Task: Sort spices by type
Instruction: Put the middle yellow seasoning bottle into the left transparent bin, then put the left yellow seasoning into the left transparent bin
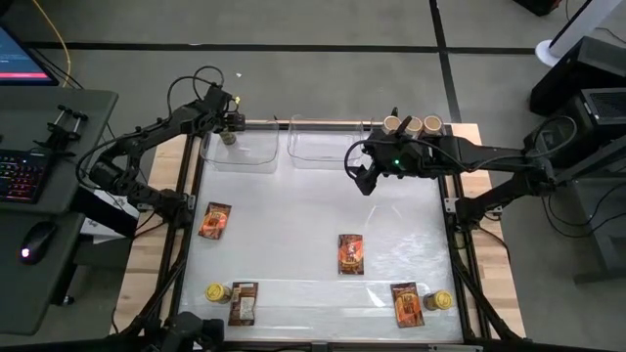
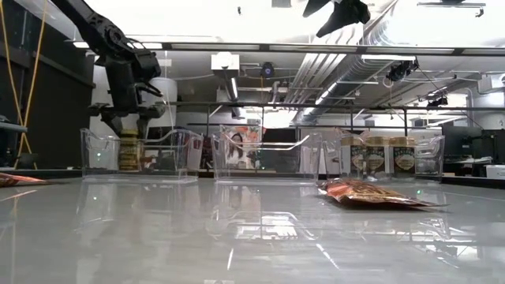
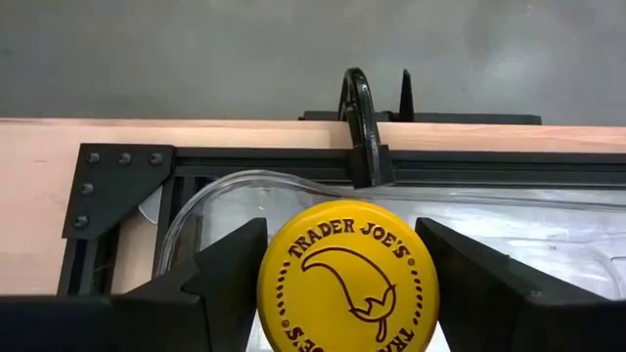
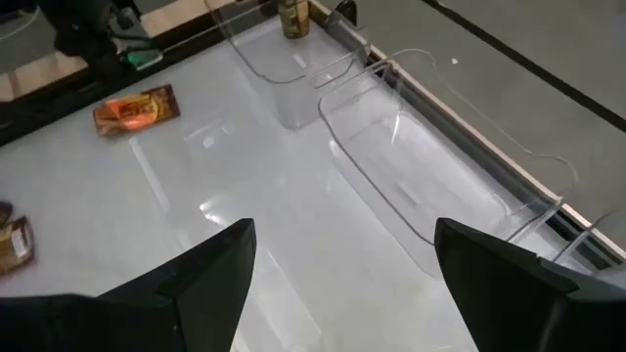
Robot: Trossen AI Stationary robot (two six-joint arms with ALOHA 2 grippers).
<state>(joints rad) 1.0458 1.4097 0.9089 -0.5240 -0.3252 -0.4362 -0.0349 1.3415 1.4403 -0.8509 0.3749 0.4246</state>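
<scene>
Left claw (image 3: 342,284) stands over the far-left clear bin (image 1: 256,156), fingers parted either side of a yellow-lidded jar (image 3: 348,276) resting in that bin. Right claw (image 1: 365,182) hangs open and empty above mid-worktop (image 1: 293,225), packets (image 1: 351,253) lying nearer the front edge.

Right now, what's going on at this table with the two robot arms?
The robot is sorting spices into clear bins. The left gripper is over the left bin, fingers apart on either side of a yellow-lidded jar standing in it. The right gripper hovers open near the empty middle bin. Three tan-lidded jars sit in the right bin. Four packets and two yellow-lidded jars remain on the table.
</scene>
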